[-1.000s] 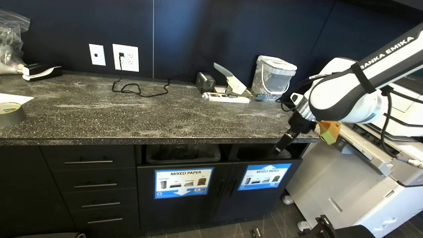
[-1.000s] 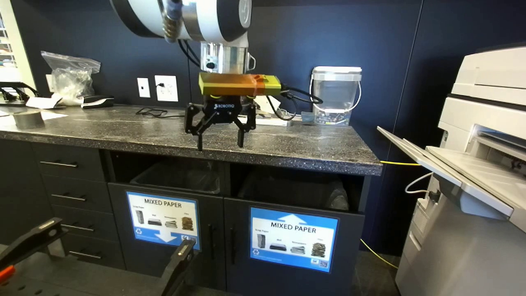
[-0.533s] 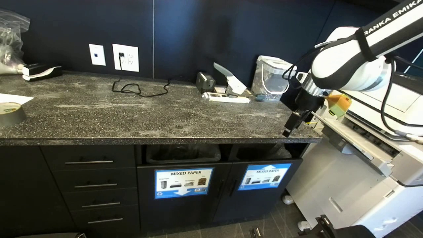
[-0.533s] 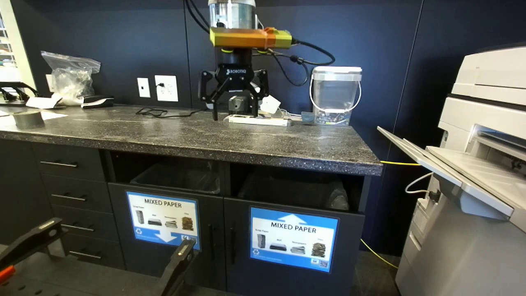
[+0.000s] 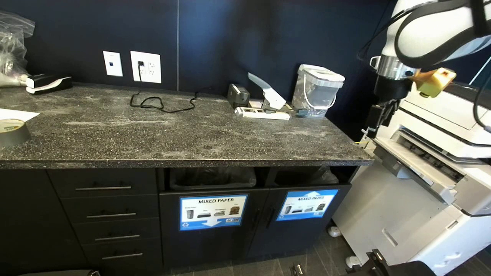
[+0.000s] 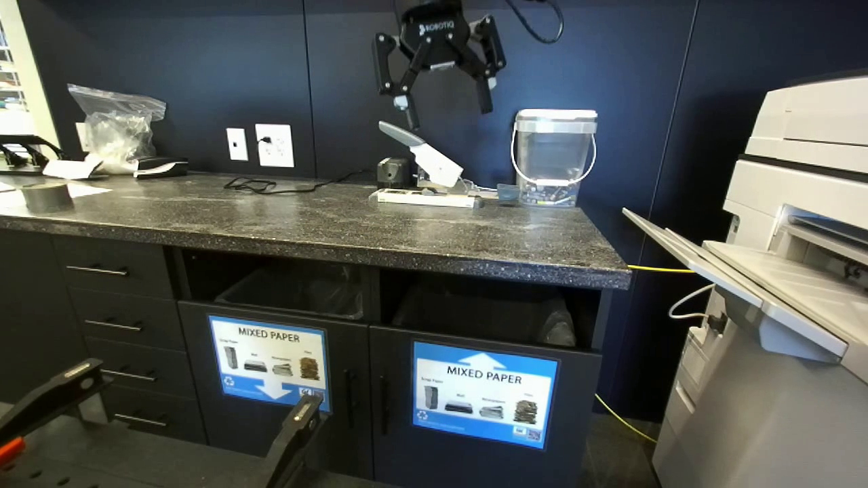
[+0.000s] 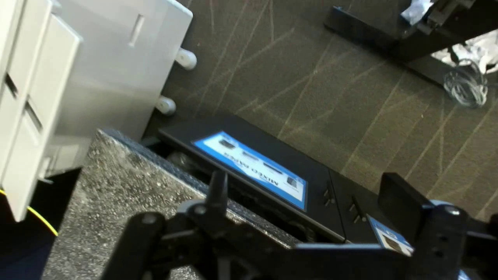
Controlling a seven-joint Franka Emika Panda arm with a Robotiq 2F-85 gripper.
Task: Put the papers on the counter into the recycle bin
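My gripper (image 6: 449,114) hangs high above the counter's front side, its fingers spread wide with nothing between them. In an exterior view the gripper (image 5: 373,132) appears beyond the counter's right end, in front of the printer. The counter (image 6: 325,220) is dark speckled stone; its corner (image 7: 132,182) lies below the fingers in the wrist view. Under it, the recycle bin (image 6: 481,308) is the dark right-hand slot, above the bluer sign (image 6: 485,394); clear liner plastic bulges at its right side. The papers are out of view; whether any lie inside the dark slot cannot be seen.
A similar slot (image 6: 291,291) with a whiter sign sits to the left. At the back stand a large stapler (image 6: 427,173) and a clear tub (image 6: 555,157). A printer (image 5: 418,191) borders the right end. Tape (image 5: 13,132) and a flat white sheet (image 5: 17,114) lie far left.
The gripper has risen from in front of the recycle bin's slot to high above the counter, moving rightward in both exterior views. Its fingers have stayed apart. Nothing on the counter has moved.
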